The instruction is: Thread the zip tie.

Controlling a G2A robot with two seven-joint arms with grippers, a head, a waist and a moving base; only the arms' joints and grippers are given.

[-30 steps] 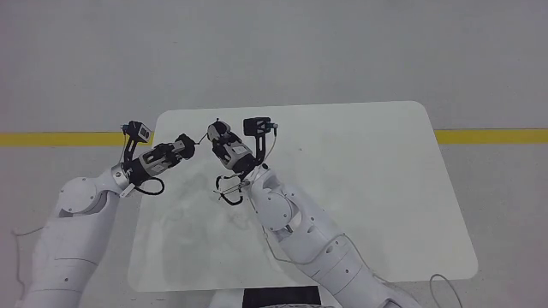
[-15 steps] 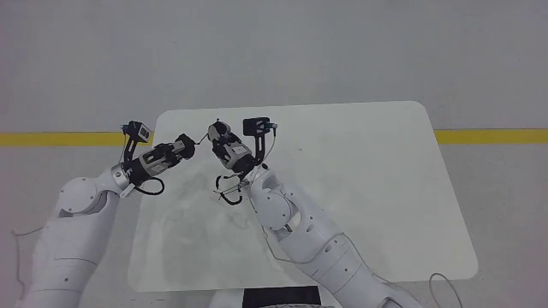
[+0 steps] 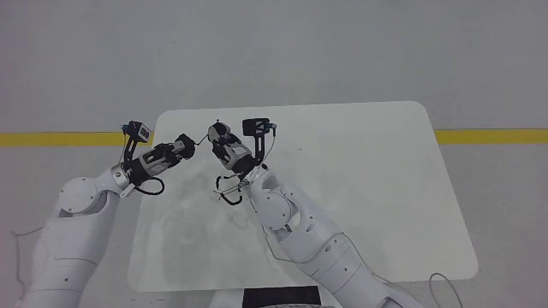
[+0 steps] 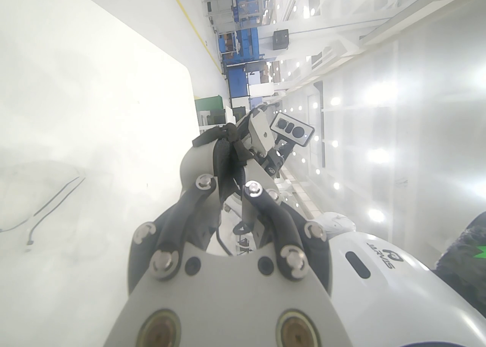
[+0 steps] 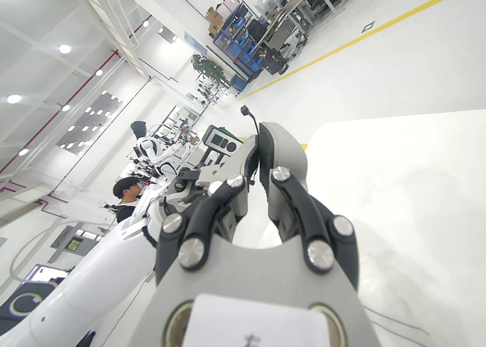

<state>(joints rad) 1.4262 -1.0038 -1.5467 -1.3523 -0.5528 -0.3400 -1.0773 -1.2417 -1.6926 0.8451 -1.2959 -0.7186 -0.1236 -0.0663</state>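
Above the left part of a white, round-cornered table (image 3: 368, 188), centre-left in the top view, the robot's two arms meet tip to tip. The right gripper (image 5: 259, 137) is clenched, its pads pressed flat on a thin black plastic zip tie (image 5: 255, 124). The tie's small square head juts past the fingertips in the upper middle of the right wrist frame, clear of the tabletop. The left gripper (image 4: 228, 149), at the centre of its own wrist frame, has its jaws drawn together, with dark material bunched at the tips. Whether that is the tie's other end cannot be told. Seen from above, a thin dark line runs between the two gripper tips.
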